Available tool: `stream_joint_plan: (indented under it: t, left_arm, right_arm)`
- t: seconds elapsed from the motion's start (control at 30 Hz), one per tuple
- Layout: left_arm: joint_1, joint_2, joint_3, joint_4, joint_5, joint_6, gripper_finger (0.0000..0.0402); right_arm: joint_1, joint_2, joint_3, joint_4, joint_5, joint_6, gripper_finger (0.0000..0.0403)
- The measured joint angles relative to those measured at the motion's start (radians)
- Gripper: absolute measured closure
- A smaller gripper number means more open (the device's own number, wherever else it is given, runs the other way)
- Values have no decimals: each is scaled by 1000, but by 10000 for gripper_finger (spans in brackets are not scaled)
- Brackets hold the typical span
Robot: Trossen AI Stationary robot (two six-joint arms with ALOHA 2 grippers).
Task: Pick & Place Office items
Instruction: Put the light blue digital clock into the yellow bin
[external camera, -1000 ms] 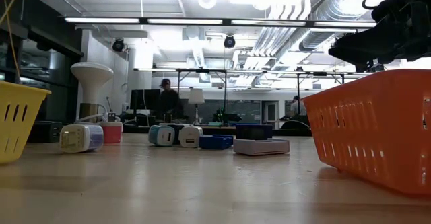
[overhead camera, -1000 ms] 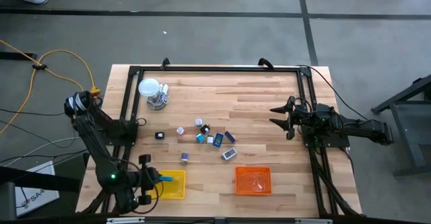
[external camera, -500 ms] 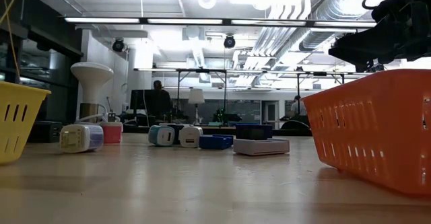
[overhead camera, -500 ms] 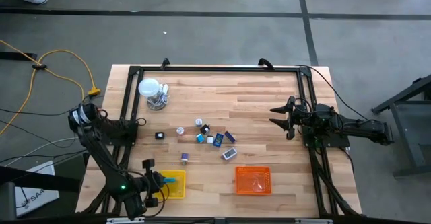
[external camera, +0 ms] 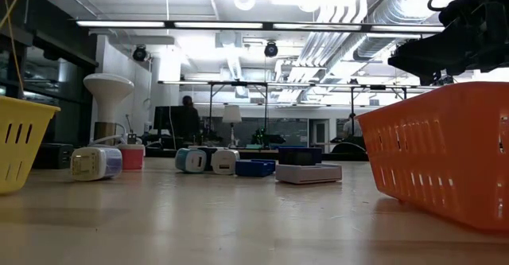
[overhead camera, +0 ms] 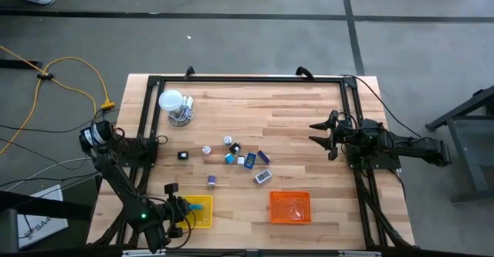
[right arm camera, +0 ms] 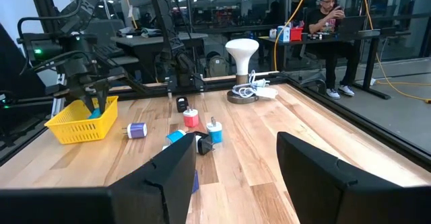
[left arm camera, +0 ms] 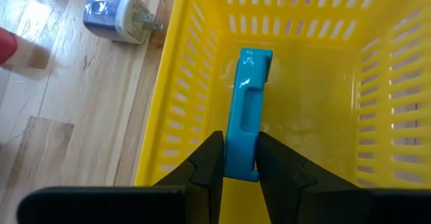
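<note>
Your left gripper (left arm camera: 238, 158), at the lower left of the high view, pinches a long bright-blue plastic bar (left arm camera: 245, 109) inside the yellow mesh tray (left arm camera: 384, 83), not yet released, while your right gripper (overhead camera: 324, 133) waits half open and empty at mid-right, the small office items (overhead camera: 231, 155) unsorted at table centre and the orange mesh tray (overhead camera: 289, 207) apparently empty.

Blue item (left arm camera: 246, 109), yellow mesh tray (left arm camera: 377, 83)

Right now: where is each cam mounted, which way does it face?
High: overhead, straight down; both arms, table.
Low: table height, level across; orange tray near.
Left wrist: above yellow tray; left gripper clamps blue item.
Right wrist: faces across table; right gripper open.
Shared: yellow tray, purple-white plug.
</note>
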State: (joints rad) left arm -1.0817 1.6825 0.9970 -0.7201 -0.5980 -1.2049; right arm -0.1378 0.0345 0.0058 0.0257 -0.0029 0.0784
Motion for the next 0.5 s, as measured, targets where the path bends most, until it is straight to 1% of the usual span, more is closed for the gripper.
stream_joint_plan:
  t: [0.3,0.5]
  left_arm:
    - [0,0,0,20,1,0,326]
    - [18,3,0,33,41,-1,326]
  right_arm:
    - [0,0,0,0,0,0,208]
    - [0,0,0,0,0,0,208]
